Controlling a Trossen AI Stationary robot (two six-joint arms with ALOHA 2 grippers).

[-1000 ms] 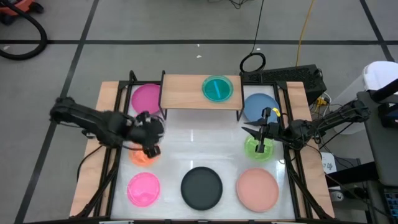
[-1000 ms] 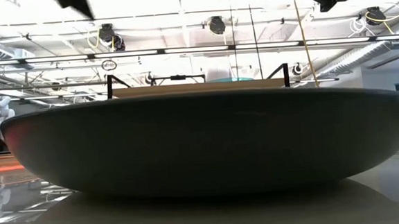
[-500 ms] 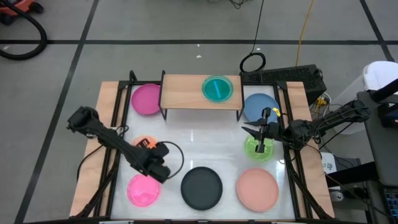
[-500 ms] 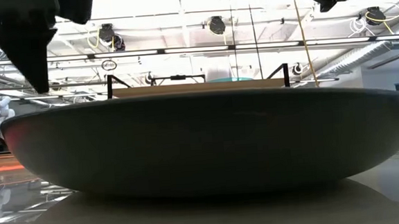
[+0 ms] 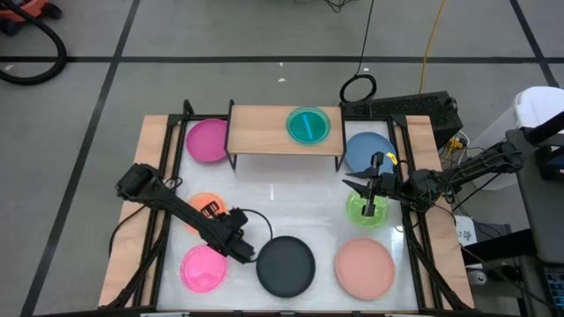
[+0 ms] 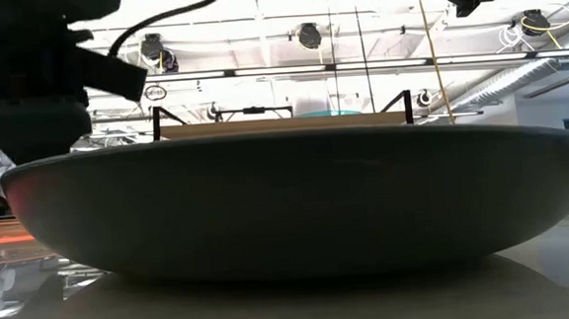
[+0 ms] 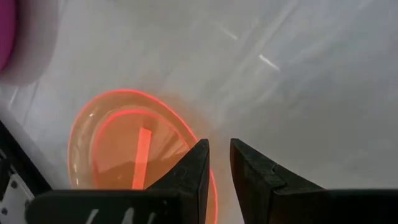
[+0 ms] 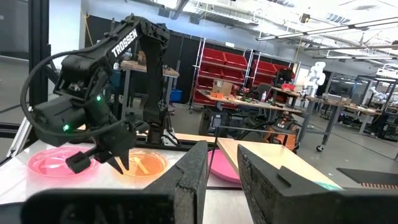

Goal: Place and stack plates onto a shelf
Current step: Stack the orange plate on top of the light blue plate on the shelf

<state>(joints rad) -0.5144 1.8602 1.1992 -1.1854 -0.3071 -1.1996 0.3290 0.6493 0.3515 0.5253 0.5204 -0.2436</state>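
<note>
In the high view the light-wood shelf stands at the table's far side, and the small cyan plate lies on it. The magenta plate, orange plate, small pink plate, black plate, salmon plate, green plate and blue plate lie flat on the white table. My left gripper hovers part open between the orange, pink and black plates; its fingers stand in front of the orange plate. My right gripper waits part open above the green plate.
The black plate fills the low view, with the shelf behind it. Black frame rails run along the table's left and right sides. Bare white table lies in the middle, in front of the shelf.
My left gripper has swung from above the orange plate toward the table's near edge and to the right. It has come down beside the black plate's left rim and now shows in the low view. The plates have stayed in place.
</note>
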